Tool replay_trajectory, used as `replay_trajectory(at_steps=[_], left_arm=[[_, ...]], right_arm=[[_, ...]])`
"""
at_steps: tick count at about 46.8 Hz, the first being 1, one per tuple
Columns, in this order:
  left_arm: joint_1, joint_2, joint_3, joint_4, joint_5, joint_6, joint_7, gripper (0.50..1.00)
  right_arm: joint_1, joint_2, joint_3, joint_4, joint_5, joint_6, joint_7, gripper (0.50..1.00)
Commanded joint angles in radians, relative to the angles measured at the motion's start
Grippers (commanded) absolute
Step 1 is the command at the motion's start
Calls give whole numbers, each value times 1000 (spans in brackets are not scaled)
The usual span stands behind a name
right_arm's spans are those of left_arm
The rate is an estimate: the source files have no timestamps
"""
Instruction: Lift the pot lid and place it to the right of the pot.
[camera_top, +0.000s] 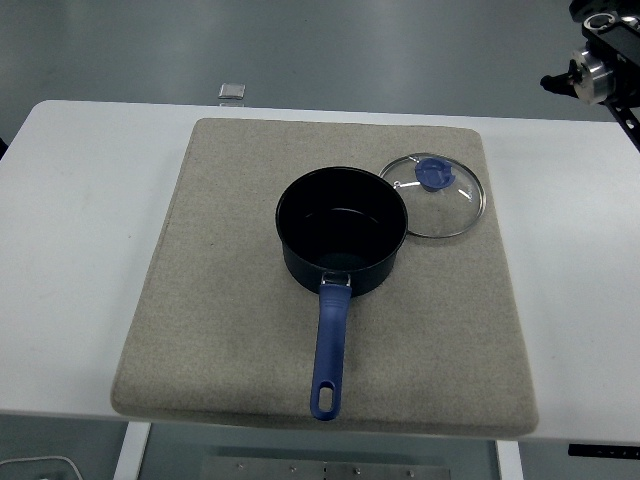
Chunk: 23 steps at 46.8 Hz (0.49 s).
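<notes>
We see the glass pot lid (433, 196) lying flat just right of the pot (342, 232), touching its rim, and can't tell the robot hand's state since it's out of frame.

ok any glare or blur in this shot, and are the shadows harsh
Head view: sharp throughout, no motion blur; small bright glints on the glass lid near its blue knob, and a faint sheen inside the pot. Shadows are soft under even light, just a thin dark edge beneath the mat.
</notes>
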Motion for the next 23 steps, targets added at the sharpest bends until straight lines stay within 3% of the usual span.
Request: replay_trajectory(at_steps=[1, 17, 23], left_arm=[[0, 0, 0, 0, 1, 0, 0, 1000], [0, 0, 0, 0, -1, 0, 0, 1000], [0, 0, 0, 0, -1, 0, 0, 1000]], right_arm=[[-20, 0, 4, 0, 5, 12, 0, 905], [-89, 19, -2, 0, 7, 84, 0, 905], [-124, 34, 3, -4, 8, 96, -23, 905]])
